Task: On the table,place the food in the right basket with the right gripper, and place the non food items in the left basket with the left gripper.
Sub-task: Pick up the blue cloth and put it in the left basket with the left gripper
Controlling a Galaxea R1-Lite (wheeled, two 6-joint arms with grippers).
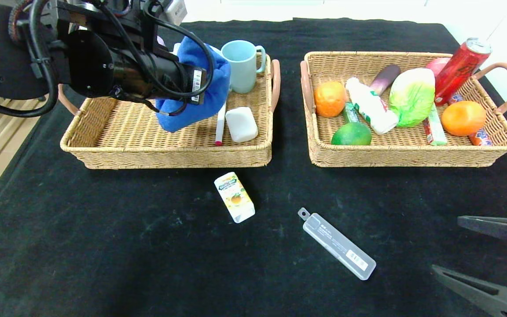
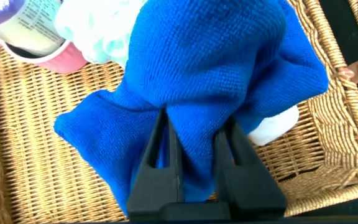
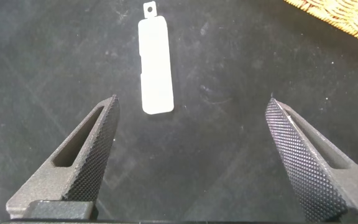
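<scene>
In the head view the left gripper [image 1: 172, 103] is hanging over the left basket [image 1: 104, 152], its arm hiding the fingers and part of the blue towel [image 1: 205, 88]; a pale mug [image 1: 241, 66], a white block [image 1: 241, 124] and a red-tipped marker [image 1: 219, 125] are lying in the woven wicker around it. At three o'clock from there the right basket [image 1: 412, 156] is holding the cabbage [image 1: 412, 94] and the white bottle [image 1: 371, 110] among oranges and a red can [image 1: 461, 70]. On the black-draped table [image 1: 104, 246] the small carton [image 1: 234, 197] is lying at five o'clock of the left basket, the clear case [image 1: 337, 243] at four o'clock of the carton. The left wrist view is showing what the arm hides: narrow-set fingers [image 2: 163, 155] pinching a fold of soft knitted towel [image 2: 210, 68] above the basket floor. The right wrist view is showing the right gripper [image 3: 191, 149] spread wide and empty, low over the cloth, its textured fingers [image 3: 95, 152] framing the case [image 3: 154, 65]; in the head view the gripper [image 1: 486, 255] is cut off at the corner.
</scene>
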